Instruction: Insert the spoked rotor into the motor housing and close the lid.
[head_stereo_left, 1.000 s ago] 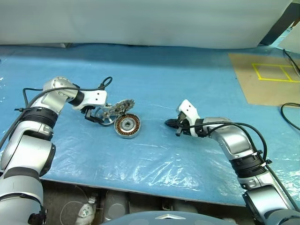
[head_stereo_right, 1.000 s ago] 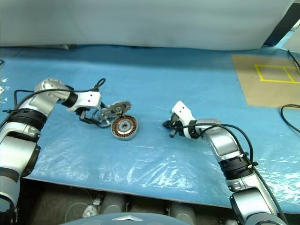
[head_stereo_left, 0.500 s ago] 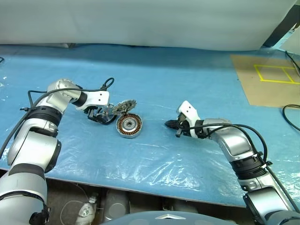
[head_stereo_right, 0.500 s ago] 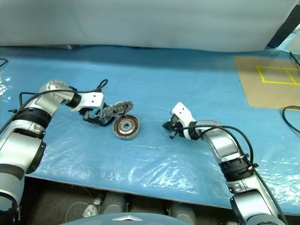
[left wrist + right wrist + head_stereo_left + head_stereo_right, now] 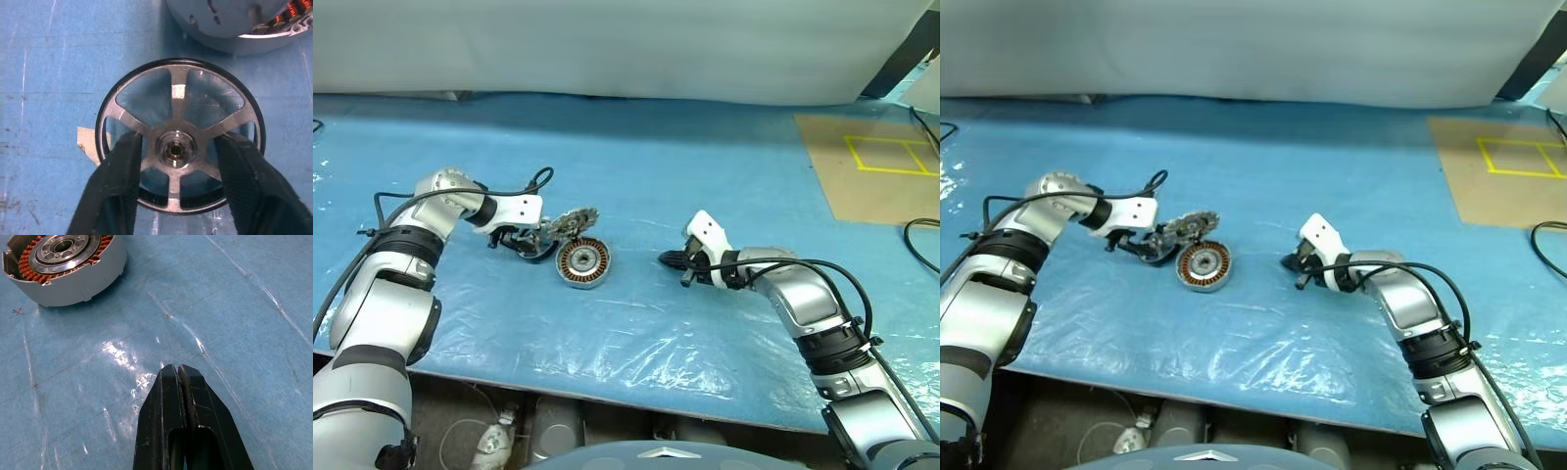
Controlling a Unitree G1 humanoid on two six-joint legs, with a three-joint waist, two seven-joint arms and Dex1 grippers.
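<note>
While our left gripper (image 5: 178, 161) straddles the rotor (image 5: 180, 136) hub just beside the housing (image 5: 582, 262), jaws part-closed through its spokes for lifting, our right gripper (image 5: 179, 382) waits clenched, well apart.

Head stereo overhead; wrist close-ups.

The left arm reaches in from the left, elbow bent, its left gripper (image 5: 178, 183) angled down with fingers parted on either side of the spoked rotor's (image 5: 180, 134) hub, while the right arm stretches forward and inward, its right gripper (image 5: 179, 374) pressed fully together, empty.
</note>
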